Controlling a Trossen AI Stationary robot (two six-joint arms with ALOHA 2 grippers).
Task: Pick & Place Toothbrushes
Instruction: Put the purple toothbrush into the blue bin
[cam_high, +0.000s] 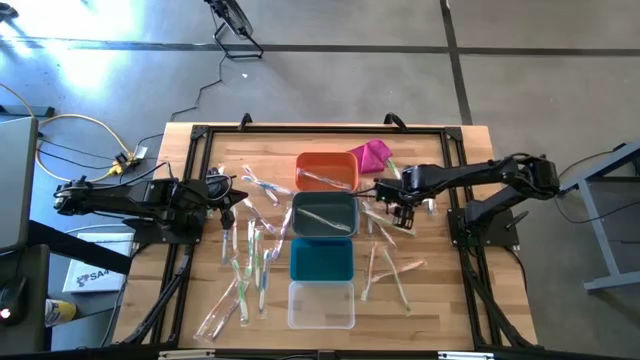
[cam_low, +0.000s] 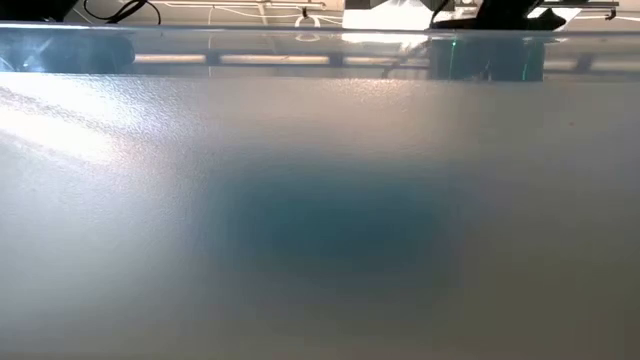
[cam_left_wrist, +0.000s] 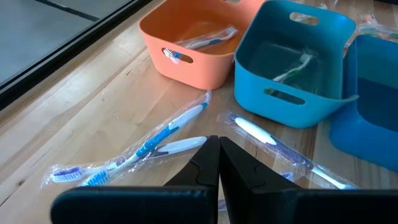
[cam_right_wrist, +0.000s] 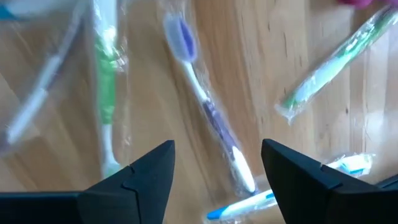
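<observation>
Your toothbrushes (cam_high: 252, 255) lie wrapped and scattered on the table (cam_high: 180, 200): most at about 8 o'clock from the bins, a smaller bunch at 4 o'clock. One lies in the orange bin (cam_high: 325, 171) and one in the grey bin (cam_high: 324, 214). You have four bins in a column; the teal bin (cam_high: 322, 259) and clear bin (cam_high: 322, 304) show nothing inside that I can make out. The right gripper (cam_high: 404, 210) reaches in from 3 o'clock, arm stretched out, fingers spread wide and empty over a purple toothbrush (cam_right_wrist: 208, 112). The left gripper (cam_high: 226, 200) sits at 9 o'clock, fingers pressed together, holding nothing. One magenta cloth (cam_high: 371, 153) lies at 1 o'clock.
</observation>
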